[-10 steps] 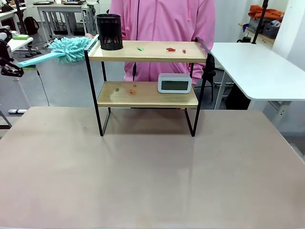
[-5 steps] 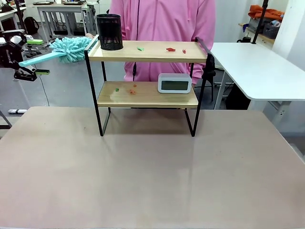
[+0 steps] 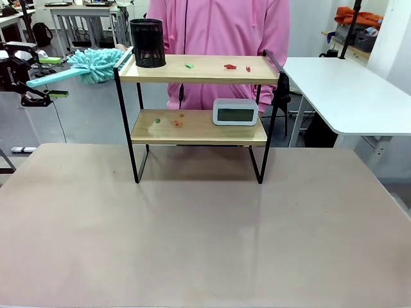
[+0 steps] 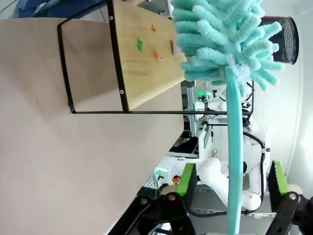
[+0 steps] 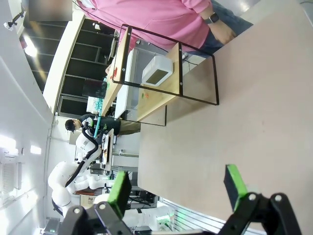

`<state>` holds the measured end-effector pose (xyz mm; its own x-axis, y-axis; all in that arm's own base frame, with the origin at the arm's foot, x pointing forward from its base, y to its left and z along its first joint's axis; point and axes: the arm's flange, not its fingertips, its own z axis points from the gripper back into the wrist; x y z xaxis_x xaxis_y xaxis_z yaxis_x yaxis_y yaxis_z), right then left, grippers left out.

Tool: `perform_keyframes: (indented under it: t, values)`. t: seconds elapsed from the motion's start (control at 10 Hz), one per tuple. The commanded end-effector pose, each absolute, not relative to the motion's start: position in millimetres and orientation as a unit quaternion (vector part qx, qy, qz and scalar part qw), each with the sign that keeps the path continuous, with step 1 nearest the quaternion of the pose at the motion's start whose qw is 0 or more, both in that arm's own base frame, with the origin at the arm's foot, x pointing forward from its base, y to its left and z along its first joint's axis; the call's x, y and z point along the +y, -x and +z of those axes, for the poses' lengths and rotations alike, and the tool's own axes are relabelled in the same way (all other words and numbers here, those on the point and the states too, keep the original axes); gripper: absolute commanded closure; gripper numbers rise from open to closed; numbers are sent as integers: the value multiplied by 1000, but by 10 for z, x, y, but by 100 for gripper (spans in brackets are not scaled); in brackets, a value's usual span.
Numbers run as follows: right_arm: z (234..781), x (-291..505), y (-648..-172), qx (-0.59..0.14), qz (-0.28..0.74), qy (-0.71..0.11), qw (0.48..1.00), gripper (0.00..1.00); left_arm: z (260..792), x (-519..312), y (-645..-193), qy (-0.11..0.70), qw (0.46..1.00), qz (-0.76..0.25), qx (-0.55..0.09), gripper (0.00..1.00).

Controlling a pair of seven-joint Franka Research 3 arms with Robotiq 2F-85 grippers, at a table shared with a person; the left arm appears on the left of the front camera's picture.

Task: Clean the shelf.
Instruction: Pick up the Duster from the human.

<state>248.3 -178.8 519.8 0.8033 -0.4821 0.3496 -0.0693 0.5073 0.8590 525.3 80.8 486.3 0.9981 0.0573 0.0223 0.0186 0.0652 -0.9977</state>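
Right wrist view: right gripper (image 5: 176,188) hung above the tan table (image 3: 205,244) with its green pads spread wide and nothing between them. It was well apart from the shelf (image 3: 199,78), on the side away from the person.

Front view: the shelf stood upright on the far half of the table, roughly centred, all four legs on the surface.
- Lower board: a grey digital clock (image 3: 235,111) sat toward the shelf's right end. Small green and orange scraps (image 3: 178,122) lay toward its left end.
- Upper board: a black mesh cup (image 3: 147,43) stood at the left end. Green and red scraps (image 3: 230,65) lay scattered from the middle toward the right.

A teal fluffy duster (image 3: 96,65) was out past the shelf's left side, level with the upper board. Its head was at the shelf's top-left corner; touching or just beside, could not tell. The handle ran away from the shelf and between the fingers of the left gripper (image 3: 54,77).

Left wrist view: that gripper's pads were spread wide. The handle passed between them with a gap on each side, neither pad on it.

Behind the shelf, a person (image 3: 218,25) in a pink top stood at the table's far edge.
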Motion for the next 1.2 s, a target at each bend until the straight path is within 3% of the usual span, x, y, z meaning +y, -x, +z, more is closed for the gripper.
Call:
perform_keyframes:
  t: [0.0, 0.1, 0.2, 0.4, 0.9, 1.1]
  values:
    - [5200, -1779, -2511, -298, -116, -483, 815, 0, 4902, 813, -5263, 694, 720, 10, -18, 100]
    - [5200, -1779, -2511, -298, -116, -483, 815, 0, 4897, 812, -5265, 695, 718, 10, -19, 100]
    - [5200, -1779, -2511, -298, -116, -483, 815, 0, 4893, 814, -5256, 697, 716, 10, -21, 86]
    - [5200, -1779, -2511, -298, -116, -483, 815, 0, 4903, 817, -5265, 698, 716, 13, -34, 100]
    - [5200, -1779, -2511, -298, -116, -483, 815, 0, 4897, 820, -5283, 699, 713, 15, -43, 100]
    - [5200, -1779, -2511, -298, -116, -483, 815, 0, 4976, 1001, -5170, 698, 712, 8, -75, 100]
